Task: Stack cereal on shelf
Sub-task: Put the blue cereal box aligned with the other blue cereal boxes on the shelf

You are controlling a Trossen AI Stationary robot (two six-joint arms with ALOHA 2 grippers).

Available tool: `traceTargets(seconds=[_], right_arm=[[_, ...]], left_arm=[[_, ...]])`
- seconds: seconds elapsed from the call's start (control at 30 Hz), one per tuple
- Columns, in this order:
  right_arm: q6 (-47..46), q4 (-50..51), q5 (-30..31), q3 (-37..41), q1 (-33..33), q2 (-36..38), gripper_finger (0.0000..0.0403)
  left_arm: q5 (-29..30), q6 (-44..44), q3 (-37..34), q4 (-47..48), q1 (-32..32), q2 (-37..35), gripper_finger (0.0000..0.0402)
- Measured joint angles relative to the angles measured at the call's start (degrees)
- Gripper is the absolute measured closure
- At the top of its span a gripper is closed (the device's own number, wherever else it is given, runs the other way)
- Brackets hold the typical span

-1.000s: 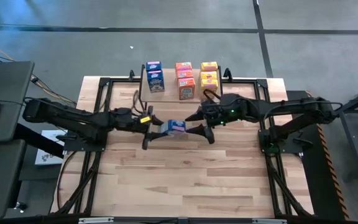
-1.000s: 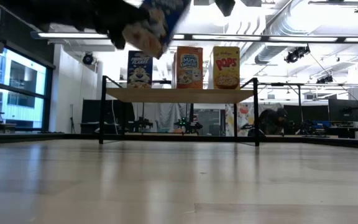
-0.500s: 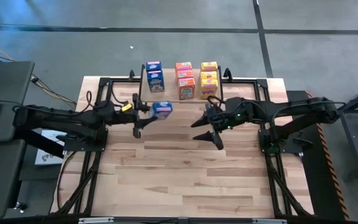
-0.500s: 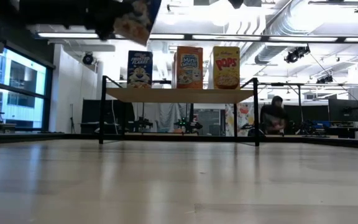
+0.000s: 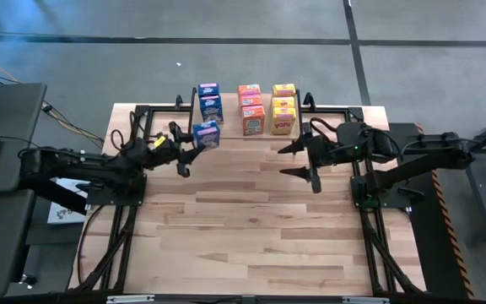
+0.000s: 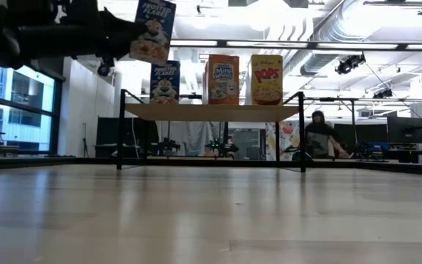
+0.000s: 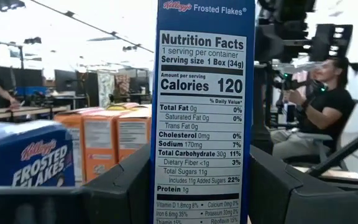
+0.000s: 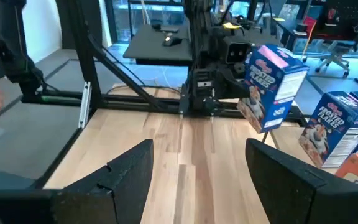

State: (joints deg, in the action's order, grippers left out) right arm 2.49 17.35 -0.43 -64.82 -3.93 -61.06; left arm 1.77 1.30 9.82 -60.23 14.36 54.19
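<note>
Nearest the camera side, the desk lies bare wood. Above it the left end effector is clamped on a blue cereal box, held upright, long axis vertical, clear of the surface. The shelf lies just beyond it, with two blue boxes directly behind the carried one, so the move ahead looks like a short forward reach. The left arm stretches high across from the left edge. The right end effector, fingers spread and empty, hovers well apart to the right. Farther back stand orange boxes and yellow boxes.
</note>
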Motion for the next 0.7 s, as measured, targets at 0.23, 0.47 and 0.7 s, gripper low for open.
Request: traceTargets(seconds=[0.23, 0.47, 0.7], right_arm=[[2.62, 1.66, 0.0, 0.01, 0.01, 0.0, 0.0155], [4.79, 4.63, 0.43, 0.03, 0.01, 2.56, 0.0155], [6.59, 12.27, 2.16, 0.37, 0.15, 11.62, 0.0155]], left_arm=[[-1.17, -2.19, 0.02, -7.04, 3.06, 5.6, 0.0217], [-3.24, -4.26, 0.02, -8.11, 4.05, 8.32, 0.0217], [-3.27, -5.16, 0.02, -8.17, 4.03, 8.98, 0.0217]])
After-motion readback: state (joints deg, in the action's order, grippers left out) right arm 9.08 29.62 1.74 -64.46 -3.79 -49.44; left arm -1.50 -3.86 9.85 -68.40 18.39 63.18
